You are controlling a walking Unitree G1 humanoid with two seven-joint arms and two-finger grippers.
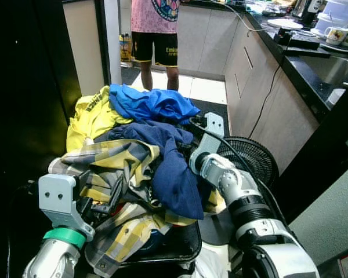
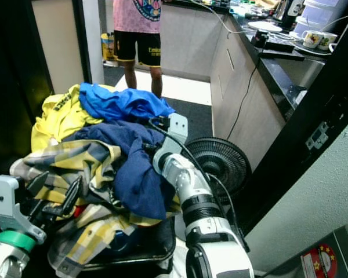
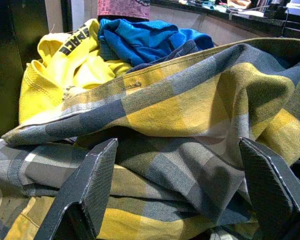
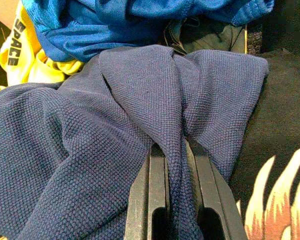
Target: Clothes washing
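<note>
Right wrist view: navy shirt (image 4: 140, 125), heaped in the black basket (image 1: 180, 246), is clenched by right gripper (image 4: 175, 200); left gripper (image 3: 180, 195) gapes at plaid shirt (image 3: 190, 120). Lifting may drag tangled neighbours overboard

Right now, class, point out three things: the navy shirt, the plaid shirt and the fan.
navy shirt (image 4: 140, 100), right wrist view, on the fold above the fingers.
plaid shirt (image 3: 190, 100), left wrist view, on a yellow check.
fan (image 2: 217, 162), right eye view, on the grille.
</note>
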